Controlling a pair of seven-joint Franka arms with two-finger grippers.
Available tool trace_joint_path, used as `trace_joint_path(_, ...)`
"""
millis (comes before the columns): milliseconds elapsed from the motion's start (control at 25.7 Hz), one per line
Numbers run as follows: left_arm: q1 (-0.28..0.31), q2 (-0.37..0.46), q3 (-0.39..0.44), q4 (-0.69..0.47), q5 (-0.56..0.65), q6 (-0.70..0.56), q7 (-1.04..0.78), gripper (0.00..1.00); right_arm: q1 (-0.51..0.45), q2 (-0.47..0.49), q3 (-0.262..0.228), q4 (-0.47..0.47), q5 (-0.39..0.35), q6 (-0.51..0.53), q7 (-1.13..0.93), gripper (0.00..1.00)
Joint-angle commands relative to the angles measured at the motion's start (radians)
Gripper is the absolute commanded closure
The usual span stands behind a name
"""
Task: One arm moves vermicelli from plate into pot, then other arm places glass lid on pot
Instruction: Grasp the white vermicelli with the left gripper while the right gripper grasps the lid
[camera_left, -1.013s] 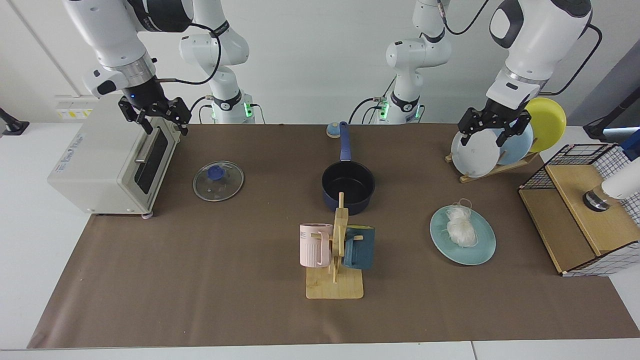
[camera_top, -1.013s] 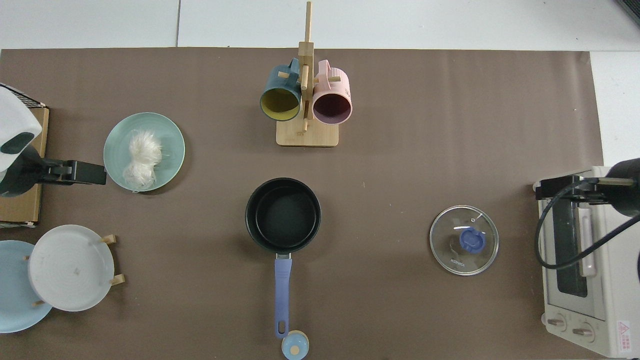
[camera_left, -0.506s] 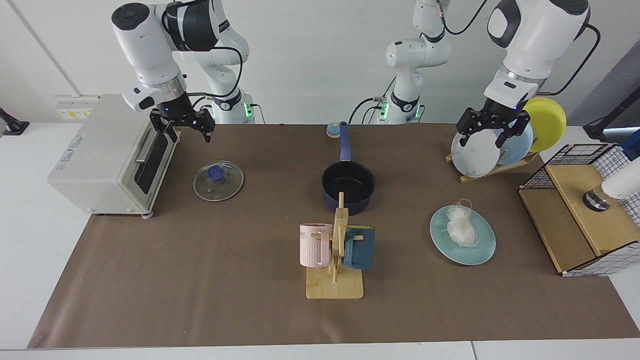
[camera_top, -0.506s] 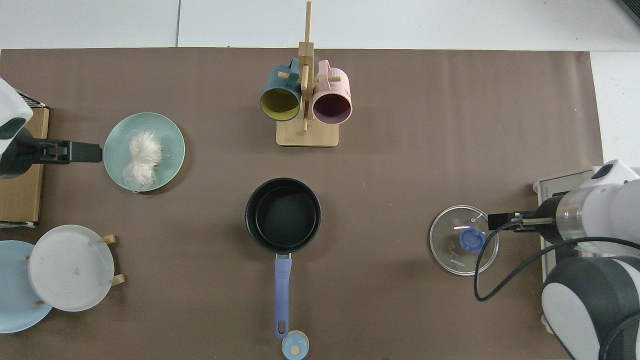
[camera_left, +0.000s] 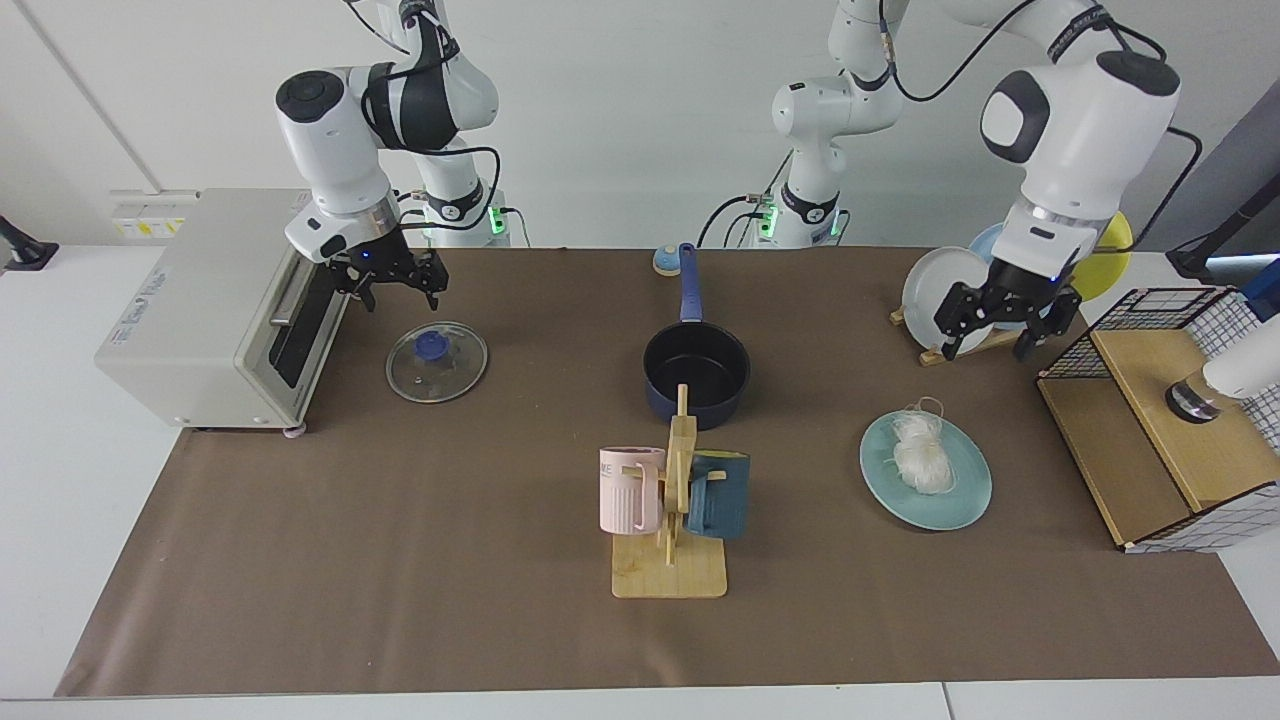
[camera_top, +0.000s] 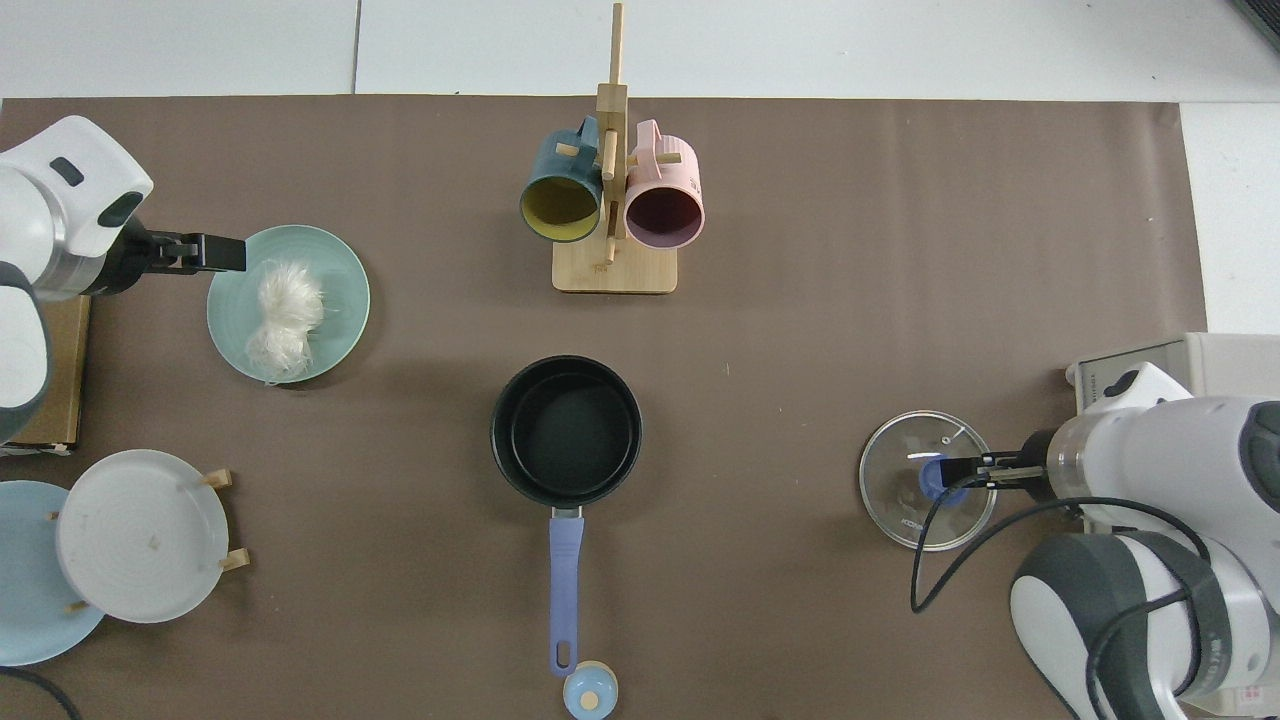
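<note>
The white vermicelli bundle (camera_left: 921, 453) lies on the round teal plate (camera_left: 965, 500), below the left gripper's (camera_left: 995, 328) spread fingers; the right gripper (camera_left: 397, 291), fingers also apart, hovers above the clear glass lid (camera_left: 437, 362); the navy pot (camera_left: 696, 373) holds nothing.

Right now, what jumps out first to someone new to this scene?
Both arms hang over their targets: the left gripper open above the teal plate with the vermicelli, the right gripper open over the glass lid. The empty pot sits mid-table between them.

Clear glass lid (camera_left: 437, 362) with metal rim, matt brown table cover (camera_left: 400, 520), wooden mug rack (camera_left: 672, 530)
</note>
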Motion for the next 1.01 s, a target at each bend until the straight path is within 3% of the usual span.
trace_joint_path(0,-0.005,0.053,0.005,0.01,0.032,0.055,-0.044,0.0,-0.007,0.015,0.005,-0.053,-0.023,0.072,-0.038,0.0)
trace_joint_path(468,-0.019,0.21,-0.009,-0.032,0.029,0.136,-0.139,0.0,-0.007,0.147,0.005,-0.072,-0.04,0.171,-0.039,0.0)
trace_joint_path(974,-0.019,0.253,-0.007,-0.083,0.041,0.244,-0.131,0.0,0.001,0.215,0.005,-0.082,-0.04,0.217,-0.035,0.02)
